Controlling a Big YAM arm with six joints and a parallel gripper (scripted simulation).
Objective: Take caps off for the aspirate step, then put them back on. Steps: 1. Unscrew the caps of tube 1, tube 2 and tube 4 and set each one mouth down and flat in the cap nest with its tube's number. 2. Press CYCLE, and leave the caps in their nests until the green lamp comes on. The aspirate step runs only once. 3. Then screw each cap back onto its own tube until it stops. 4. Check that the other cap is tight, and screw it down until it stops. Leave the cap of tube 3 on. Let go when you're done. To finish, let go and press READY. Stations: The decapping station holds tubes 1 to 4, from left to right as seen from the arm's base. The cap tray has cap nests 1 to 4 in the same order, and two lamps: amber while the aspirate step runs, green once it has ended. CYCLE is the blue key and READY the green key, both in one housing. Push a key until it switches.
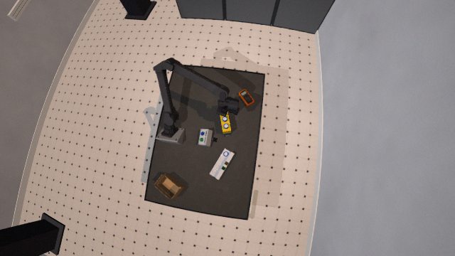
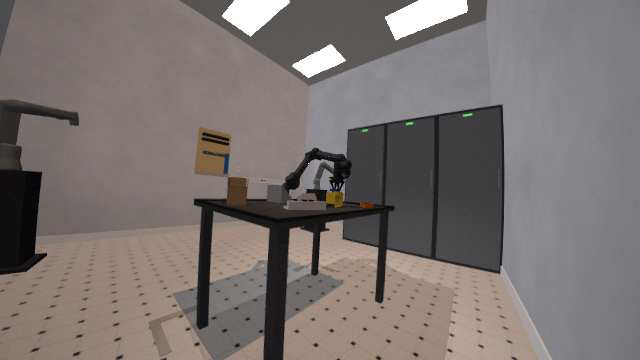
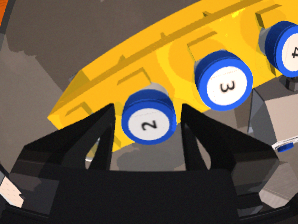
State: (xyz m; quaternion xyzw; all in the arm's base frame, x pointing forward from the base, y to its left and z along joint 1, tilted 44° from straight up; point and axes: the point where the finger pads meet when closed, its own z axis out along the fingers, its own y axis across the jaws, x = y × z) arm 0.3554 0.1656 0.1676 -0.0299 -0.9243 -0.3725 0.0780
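From the top, the arm [image 1: 199, 79] is reaching over the yellow decapping station [image 1: 226, 130] [image 2: 334, 199] [image 3: 175, 60], one cap [image 1: 226, 153] sitting on the white tray [image 1: 217, 171] [image 2: 306, 205]. From the exterior, the fingers [image 2: 336, 186] are pointing down above the station. At the wrist, they are standing spread, gripping nothing, around cap 2 [image 3: 149, 122].

On the table [image 1: 199, 203] [image 2: 260, 210], the key housing [image 1: 205, 143] [image 2: 306, 197] [image 3: 282, 117] lies before the arm's base [image 1: 180, 136] [image 2: 276, 193]. The decapping station [image 1: 228, 131] [image 2: 334, 199] [image 3: 100, 85] stands beyond it, slightly left; the meter [image 1: 252, 103] [image 2: 366, 205] [image 3: 2, 10], farther left. The cap tray [image 1: 216, 173] [image 2: 306, 205] lies right, the box [image 1: 161, 190] [image 2: 237, 192] rightmost.
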